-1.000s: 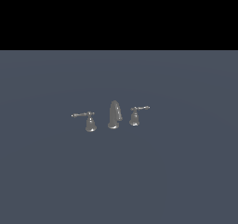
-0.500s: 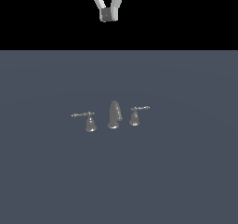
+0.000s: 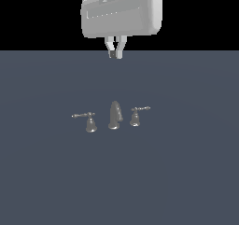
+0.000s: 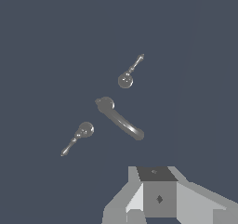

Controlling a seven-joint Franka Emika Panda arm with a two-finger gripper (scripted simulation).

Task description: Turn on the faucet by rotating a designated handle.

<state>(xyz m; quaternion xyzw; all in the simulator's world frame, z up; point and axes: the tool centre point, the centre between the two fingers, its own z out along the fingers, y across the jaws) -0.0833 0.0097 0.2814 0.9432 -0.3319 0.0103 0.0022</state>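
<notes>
On a flat, matte slate-blue floor (image 3: 42,182) stands a small faucet (image 3: 115,115) of smooth, glossy grey metal, made of three separate pieces in a row. The middle piece is one tall spout (image 3: 115,114), wide at its foot and tapering as it curves over. On each side stands one lever handle, two in all, each a bell-shaped base topped by a thin straight rod with a small knob at its tip.

The handle (image 3: 136,115) on the exterior view's right is slightly smaller, and its shorter rod slants gently upward toward that side. The twin handle (image 3: 87,121) on the exterior view's left is slightly larger, and its longer rod lies nearly level, pointing left. Both stand just beside the spout without touching it.

High above the set, well apart from it, hangs the arm's bulky, rounded, pale grey hand. One gripper (image 3: 115,51) points straight down from it, with two slim fingers (image 3: 110,46) set close together, only a narrow gap between their tips, holding nothing.

From the wrist view the three pieces are seen from overhead: the spout (image 4: 118,118) as a curved bar, the handle (image 4: 129,74) and its twin (image 4: 77,137) as round caps with thin rods. The grey, blocky fingertip pads (image 4: 159,197) sit at the edge of that picture.
</notes>
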